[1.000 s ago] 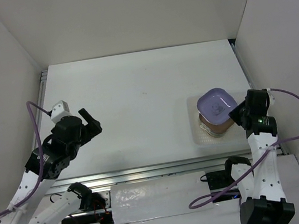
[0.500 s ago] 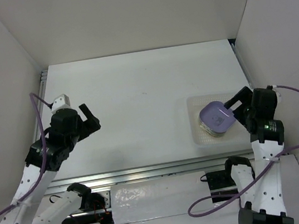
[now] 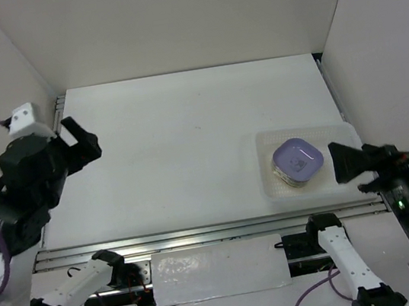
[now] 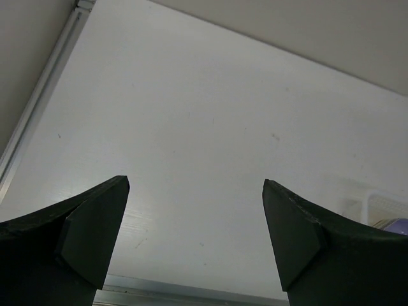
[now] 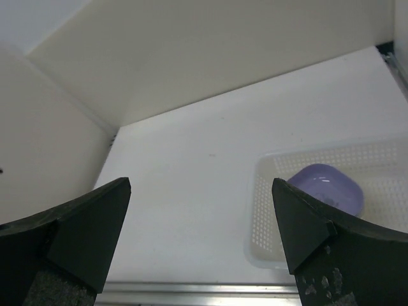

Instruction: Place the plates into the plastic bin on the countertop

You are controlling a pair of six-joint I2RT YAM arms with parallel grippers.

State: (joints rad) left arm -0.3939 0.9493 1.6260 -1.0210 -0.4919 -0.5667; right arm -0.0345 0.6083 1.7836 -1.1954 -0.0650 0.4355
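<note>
A stack of plates (image 3: 297, 162), the top one purple with a dark centre print, sits in the left part of the translucent plastic bin (image 3: 340, 133) on the right of the white countertop (image 3: 187, 140). The lower plates show only as thin edges. My right gripper (image 3: 349, 170) hangs open just right of the bin, off the plates. The right wrist view shows its jaws (image 5: 201, 185) wide apart and empty above the countertop, with the purple plate (image 5: 325, 185) in the bin (image 5: 268, 210) beyond. My left gripper (image 3: 83, 140) is open and empty, raised at the far left (image 4: 196, 185).
White walls close in the left, back and right sides. A metal rail (image 3: 201, 234) runs along the near edge and another along the left edge (image 4: 38, 108). Purple cables trail from both arms. A corner of the bin (image 4: 376, 204) shows in the left wrist view.
My right gripper opened, left the purple plate on the stack in the bin, and drew back to the right. My left arm rose and swung toward the far left.
</note>
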